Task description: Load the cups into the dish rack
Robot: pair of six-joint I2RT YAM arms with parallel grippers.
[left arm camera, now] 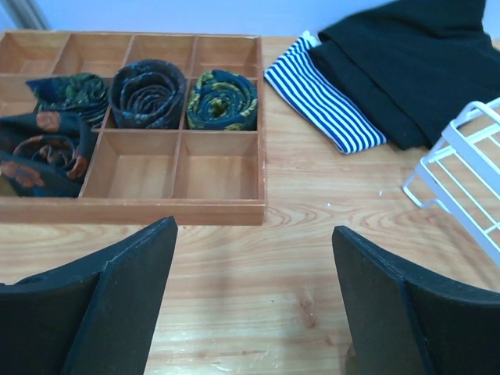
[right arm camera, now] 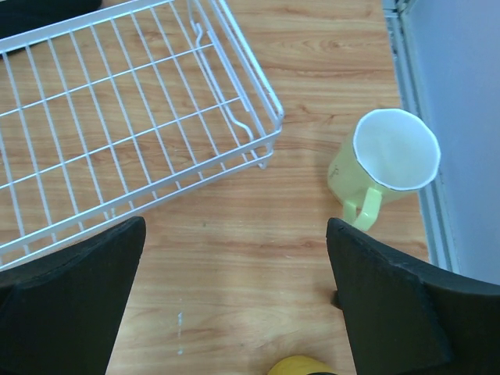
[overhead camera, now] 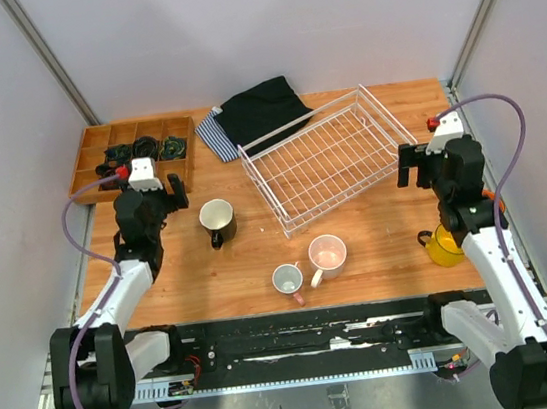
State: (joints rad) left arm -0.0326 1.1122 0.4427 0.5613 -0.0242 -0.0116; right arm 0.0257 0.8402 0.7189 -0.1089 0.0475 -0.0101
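The white wire dish rack [overhead camera: 328, 157] stands empty at the back centre; it also shows in the right wrist view [right arm camera: 279, 119] and the left wrist view [left arm camera: 473, 110]. A black mug [overhead camera: 218, 220] stands to its left, and a pale pink mug [overhead camera: 327, 254] and a small dusty pink mug [overhead camera: 287, 279] stand in front of it. A yellow mug [overhead camera: 445, 245] stands at the right, under my right arm. A pale yellow-green mug [right arm camera: 387, 160] stands by the rack's right corner. An orange mug barely shows behind the right arm [overhead camera: 491, 194]. My left gripper [left arm camera: 254, 228] and right gripper [right arm camera: 234, 226] are open and empty above the table.
A brown wooden compartment tray [overhead camera: 85, 154] with rolled ties sits at the back left, just ahead of the left gripper [left arm camera: 133, 211]. A black cloth [overhead camera: 261, 110] and a striped cloth [overhead camera: 212, 137] lie behind the rack. White walls close in on both sides.
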